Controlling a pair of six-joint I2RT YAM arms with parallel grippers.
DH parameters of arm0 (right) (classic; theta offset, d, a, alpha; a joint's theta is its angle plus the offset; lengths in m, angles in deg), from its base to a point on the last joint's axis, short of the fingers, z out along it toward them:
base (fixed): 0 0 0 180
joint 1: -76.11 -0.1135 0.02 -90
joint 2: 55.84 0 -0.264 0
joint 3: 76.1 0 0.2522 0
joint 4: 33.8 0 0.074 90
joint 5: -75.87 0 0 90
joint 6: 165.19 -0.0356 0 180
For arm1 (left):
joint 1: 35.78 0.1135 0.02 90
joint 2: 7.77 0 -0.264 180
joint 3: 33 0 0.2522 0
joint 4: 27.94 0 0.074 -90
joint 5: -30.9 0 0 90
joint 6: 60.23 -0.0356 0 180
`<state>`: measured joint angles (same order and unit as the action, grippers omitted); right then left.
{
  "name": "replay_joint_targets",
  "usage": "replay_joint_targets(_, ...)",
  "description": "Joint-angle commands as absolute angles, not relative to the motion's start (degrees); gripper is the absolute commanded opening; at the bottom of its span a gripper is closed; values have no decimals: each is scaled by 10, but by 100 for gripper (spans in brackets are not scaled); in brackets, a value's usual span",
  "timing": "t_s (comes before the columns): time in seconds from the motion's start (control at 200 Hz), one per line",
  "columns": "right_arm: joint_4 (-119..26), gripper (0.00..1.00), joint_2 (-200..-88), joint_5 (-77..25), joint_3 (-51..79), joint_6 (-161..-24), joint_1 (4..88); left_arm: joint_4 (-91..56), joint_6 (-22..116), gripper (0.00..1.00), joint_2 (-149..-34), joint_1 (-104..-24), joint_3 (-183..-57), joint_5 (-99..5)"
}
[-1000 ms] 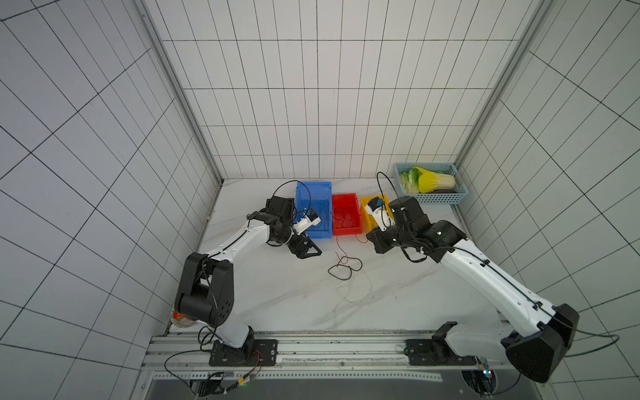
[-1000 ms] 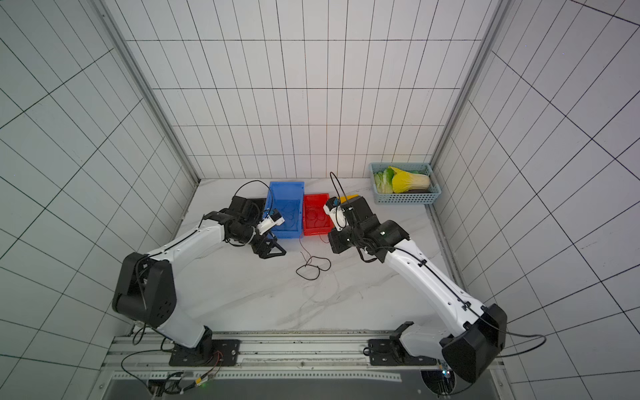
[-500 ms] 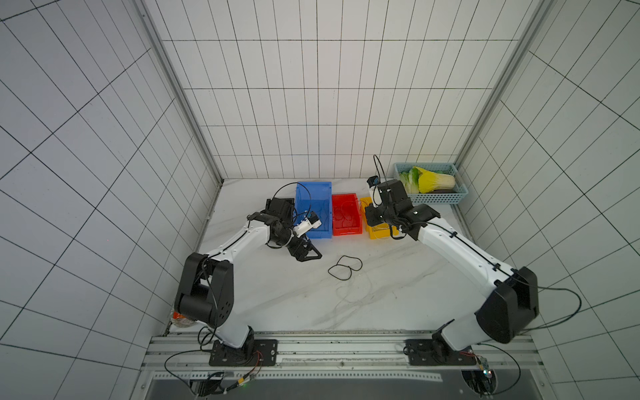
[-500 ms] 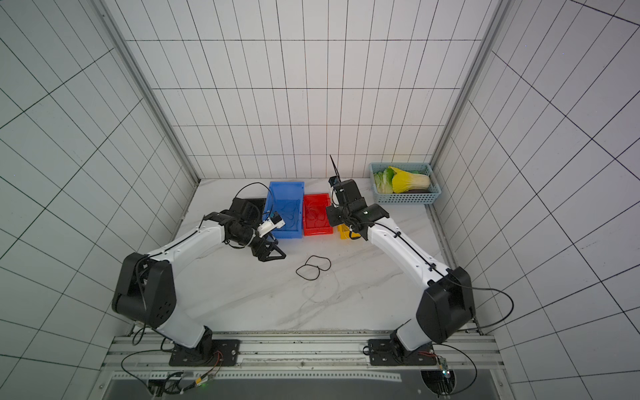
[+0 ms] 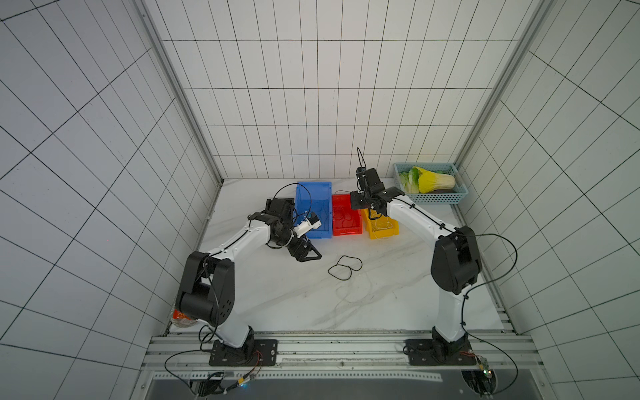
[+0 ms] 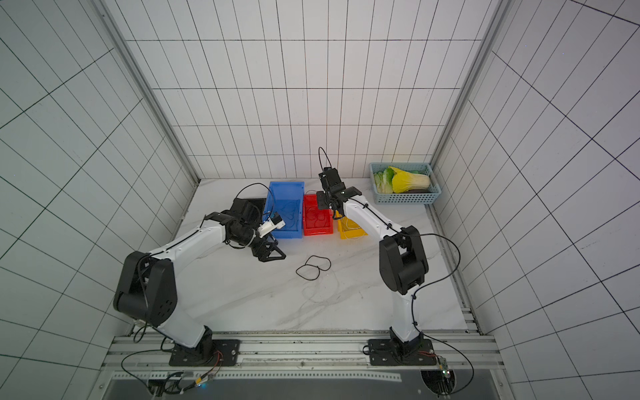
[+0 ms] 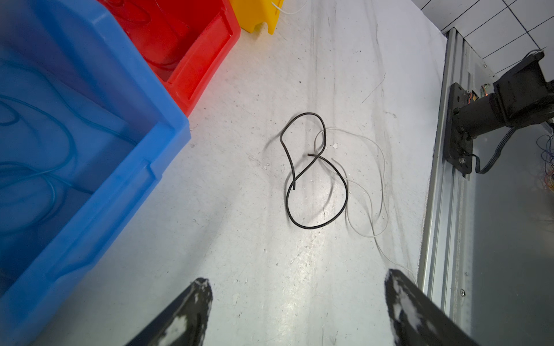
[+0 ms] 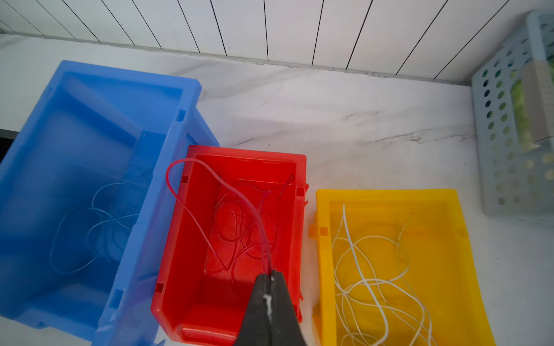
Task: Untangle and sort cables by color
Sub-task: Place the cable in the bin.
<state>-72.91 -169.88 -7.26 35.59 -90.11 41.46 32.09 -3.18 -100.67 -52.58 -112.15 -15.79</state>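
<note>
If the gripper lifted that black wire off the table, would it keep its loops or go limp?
Probably mostly limp: the black wire lies in loose curls, so it should dangle yet stay somewhat curly. Likely very light, being so thin. It may drag the white wire, which crosses it.

Three bins are seen in plain solid colours: a blue bin [image 8: 126,78], a red bin [image 8: 245,152] and a yellow bin [image 8: 386,193]. Thin blue cables [image 8: 105,218] are matched almost tone for tone by the blue bin's floor. A red cable [image 8: 239,197] is shown against the red bin, and white cables [image 8: 368,281] are set off against the yellow one. On the table [image 5: 277,298], white marbled with grey veins, a black cable [image 7: 346,194] and a white cable [image 7: 383,167] are seen. A pale blue basket [image 8: 497,119] is patterned with round holes. A cabbage [image 5: 434,181] is coloured yellow and green. The walls [image 5: 311,104] are tiled white with dark grout lines. The left arm [image 5: 239,239] and right arm [image 5: 415,214] are finished in white with black joints.
</note>
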Motion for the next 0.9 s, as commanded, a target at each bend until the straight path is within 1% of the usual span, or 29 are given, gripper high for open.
replay_joint_targets(0.0,-745,0,-1726,-75,390,-921,403,322,-41,88,-1014,-525,-1117,-157)
replay_joint_targets(0.06,-750,0,-1740,-78,392,-925,402,323,-42,88,-1014,-525,-1117,-159)
replay_joint_targets(0.12,-759,11,-1750,-78,393,-925,403,323,-42,88,-1014,-525,-1117,-159)
replay_joint_targets(0.155,-767,14,-1751,-79,393,-924,403,324,-43,88,-1014,-525,-1117,-160)
replay_joint_targets(0.22,-775,27,-1741,-86,389,-920,403,324,-43,88,-1014,-525,-1117,-162)
replay_joint_targets(0.305,-789,35,-1708,-88,378,-910,402,325,-44,88,-1015,-525,-1118,-162)
replay_joint_targets(0.405,-807,39,-1649,-90,351,-901,403,334,-51,88,-1015,-525,-1122,-165)
replay_joint_targets(0.48,-813,40,-1592,-97,312,-893,401,342,-58,88,-1016,-525,-1128,-171)
replay_joint_targets(0.595,-820,44,-1499,-138,228,-851,397,349,-63,88,-1019,-525,-1133,-174)
replay_joint_targets(0.665,-826,48,-1457,-158,167,-832,391,349,-62,88,-1022,-527,-1135,-174)
replay_joint_targets(0.765,-857,51,-1431,-202,95,-842,388,346,-59,88,-1026,-535,-1137,-174)
replay_joint_targets(0.82,-873,51,-1427,-241,60,-854,385,341,-57,88,-1028,-541,-1136,-174)
replay_joint_targets(0.895,-876,53,-1423,-265,15,-867,375,339,-81,88,-1034,-554,-1128,-164)
